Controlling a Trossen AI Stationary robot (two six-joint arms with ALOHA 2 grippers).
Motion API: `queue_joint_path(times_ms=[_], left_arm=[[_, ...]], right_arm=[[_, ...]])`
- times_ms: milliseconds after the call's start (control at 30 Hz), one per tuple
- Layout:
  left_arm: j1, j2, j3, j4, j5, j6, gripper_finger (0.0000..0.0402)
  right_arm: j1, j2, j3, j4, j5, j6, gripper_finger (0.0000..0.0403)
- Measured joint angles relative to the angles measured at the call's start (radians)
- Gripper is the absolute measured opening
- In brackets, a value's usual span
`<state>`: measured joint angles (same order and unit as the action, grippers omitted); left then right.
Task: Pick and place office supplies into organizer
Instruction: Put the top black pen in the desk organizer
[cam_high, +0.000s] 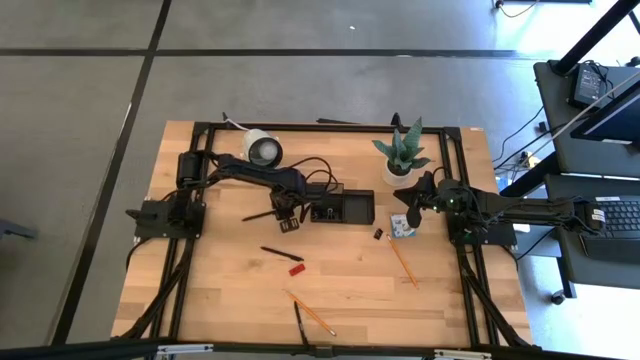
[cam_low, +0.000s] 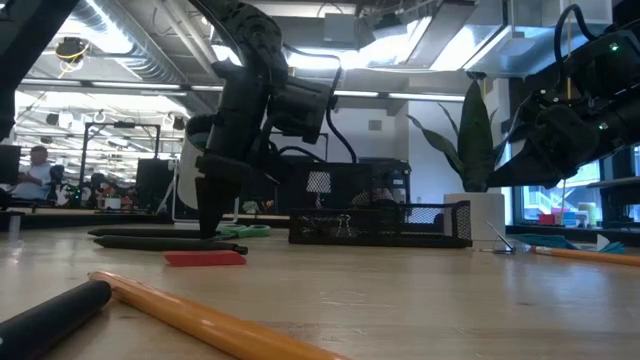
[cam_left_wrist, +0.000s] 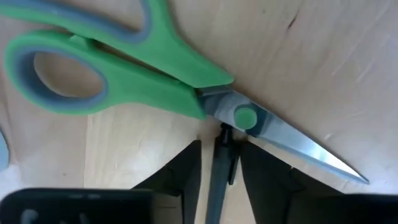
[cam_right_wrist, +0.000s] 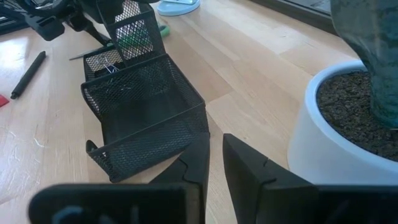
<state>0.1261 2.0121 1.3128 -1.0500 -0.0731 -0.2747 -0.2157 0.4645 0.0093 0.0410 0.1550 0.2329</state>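
Observation:
My left gripper (cam_high: 287, 215) points down at the table just left of the black mesh organizer (cam_high: 345, 206) and is partly open around a black pen (cam_high: 256, 215). Green-handled scissors (cam_left_wrist: 143, 68) lie flat on the wood right beyond the fingers, their pivot next to the pen's tip. My right gripper (cam_high: 412, 212) hovers shut and empty between the organizer (cam_right_wrist: 143, 112) and the white plant pot (cam_right_wrist: 336, 124), beside a small blue pad (cam_high: 403, 228). Loose on the table are an orange pencil (cam_high: 403, 262), a second black pen (cam_high: 280, 253) and a red piece (cam_high: 297, 268). My left gripper straddles the black pen near its tip end (cam_left_wrist: 225, 140) with the two fingers (cam_left_wrist: 186, 174). It comes from above, pointing down, with the fingers across the pen. The pen's long part (cam_low: 165, 241) lies level on the table, stretching toward the table's left edge.
A white lamp-like object (cam_high: 262, 148) stands at the far left, the potted plant (cam_high: 400, 155) at the far right. A tiny black clip (cam_high: 379, 234) lies near the blue pad. Another pencil (cam_high: 310, 312) and pen (cam_high: 300, 325) lie near the front edge.

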Motion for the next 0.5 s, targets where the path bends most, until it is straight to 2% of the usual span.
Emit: queue_joint_path(times_ms=[233,500], left_arm=[[-0.003,0.000,0.001,-0.002,-0.049,0.001,0.0138],[-0.006,0.000,0.001,0.000,-0.018,0.024,0.0100]], right_arm=[[0.000,0.000,0.000,0.000,0.000,0.000,0.0051],[0.000,0.000,0.000,0.000,0.000,0.000,0.0051]])
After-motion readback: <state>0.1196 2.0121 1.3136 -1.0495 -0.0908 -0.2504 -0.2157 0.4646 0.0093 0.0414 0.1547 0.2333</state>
